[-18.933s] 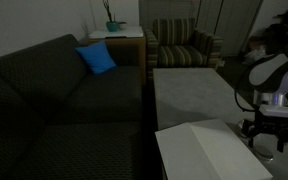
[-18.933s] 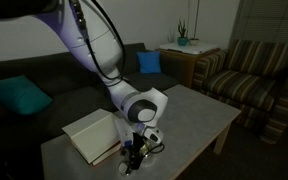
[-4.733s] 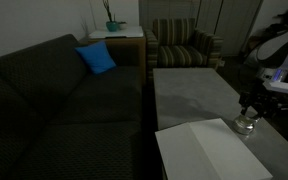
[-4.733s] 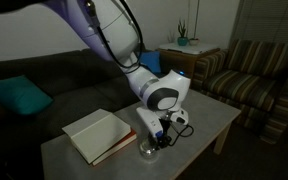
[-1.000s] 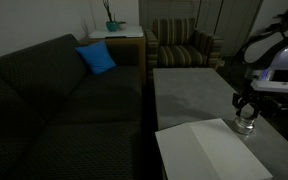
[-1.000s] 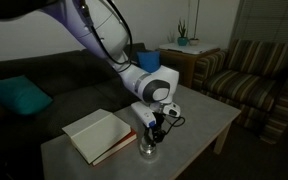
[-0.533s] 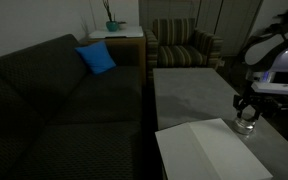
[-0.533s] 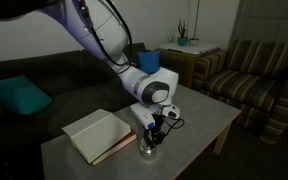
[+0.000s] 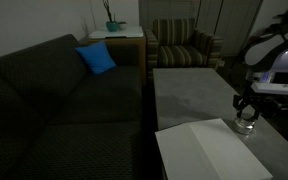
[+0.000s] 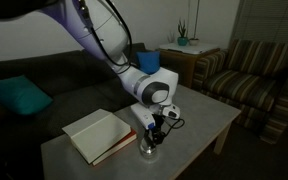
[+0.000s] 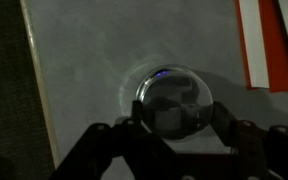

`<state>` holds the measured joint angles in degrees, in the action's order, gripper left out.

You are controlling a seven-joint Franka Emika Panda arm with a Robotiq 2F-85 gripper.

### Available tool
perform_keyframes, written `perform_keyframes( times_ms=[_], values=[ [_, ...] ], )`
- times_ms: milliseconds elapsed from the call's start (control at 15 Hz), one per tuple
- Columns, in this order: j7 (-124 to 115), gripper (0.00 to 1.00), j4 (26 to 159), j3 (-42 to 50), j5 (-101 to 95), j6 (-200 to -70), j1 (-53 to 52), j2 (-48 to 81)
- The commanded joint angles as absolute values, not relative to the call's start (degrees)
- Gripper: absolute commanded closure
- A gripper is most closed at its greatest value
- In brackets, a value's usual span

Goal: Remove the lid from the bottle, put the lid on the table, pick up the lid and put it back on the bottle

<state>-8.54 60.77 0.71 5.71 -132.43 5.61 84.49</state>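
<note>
In an exterior view, your gripper (image 9: pixel 246 106) hangs straight over the bottle (image 9: pixel 246 123), which stands on the table (image 9: pixel 189 95) just beside the far corner of the open book (image 9: pixel 199 150); the lid is too small to pick out here; nothing cap-like lies loose on the grey top; against a second ago nothing reads as moved, while in the oldest frame the claw was lower and nearer the table's front edge.

In an exterior view from the opposite side, the gripper (image 10: pixel 154 130) points down onto the bottle (image 10: pixel 149 148) near the book's corner; the bottle sits where it sat a few seconds back, and the wrist has turned slightly since then; in the last second it has held steady.

In the wrist view, the lid (image 11: pixel 172 102) fills the centre as a round silvery disc, apparently seated on the bottle; your fingers (image 11: pixel 100 140) flank it on both sides, and the claw appears clamped on it.

My reading: you are at the closing stage, with the lid back on the bottle; what is left is to let go and lift clear; whether the lid is fully seated I cannot tell.
</note>
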Motion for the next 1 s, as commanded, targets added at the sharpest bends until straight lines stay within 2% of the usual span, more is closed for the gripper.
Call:
perform_keyframes(
  times_ms=[0,933],
  values=[
    [-8.35,0.56,61.63,1.38,5.62,-134.43,5.37,84.49],
    [0.08,0.56,60.54,0.27,4.71,-128.21,6.07,84.47]
  ],
)
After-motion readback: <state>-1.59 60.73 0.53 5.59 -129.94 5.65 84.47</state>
